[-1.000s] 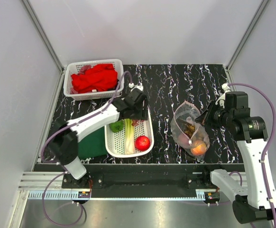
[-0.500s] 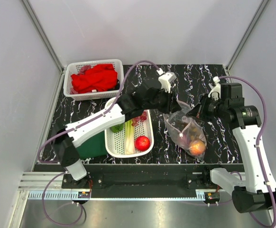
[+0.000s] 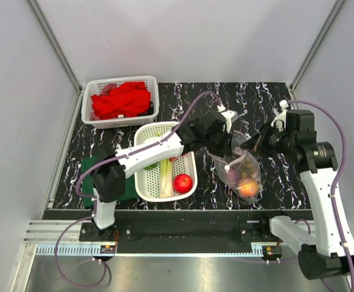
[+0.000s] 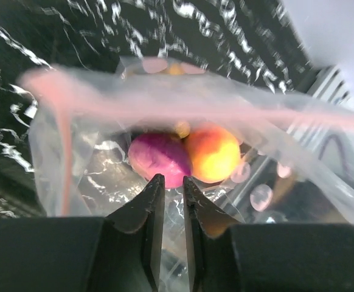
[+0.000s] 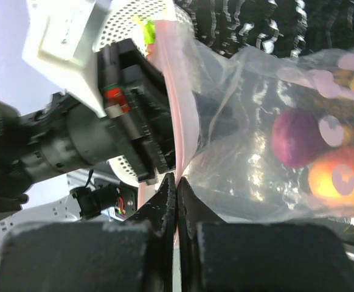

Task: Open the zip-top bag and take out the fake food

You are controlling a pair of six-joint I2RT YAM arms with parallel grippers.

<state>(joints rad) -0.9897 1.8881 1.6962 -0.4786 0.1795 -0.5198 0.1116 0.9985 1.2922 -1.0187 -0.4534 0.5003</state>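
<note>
Left hand (image 4: 172, 179) slightly open; right hand (image 5: 174, 177) clamped.

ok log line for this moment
phase: opening bag | left gripper: slightly open at zip-top bag mouth | right gripper: shut on zip edge | fake food: some inside bag

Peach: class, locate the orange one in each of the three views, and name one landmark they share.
Top external: peach, lower right of centre.
Left wrist: peach, just right of centre.
Right wrist: peach, right edge, low.
Shared landmark: the clear zip-top bag enclosing it.
</note>
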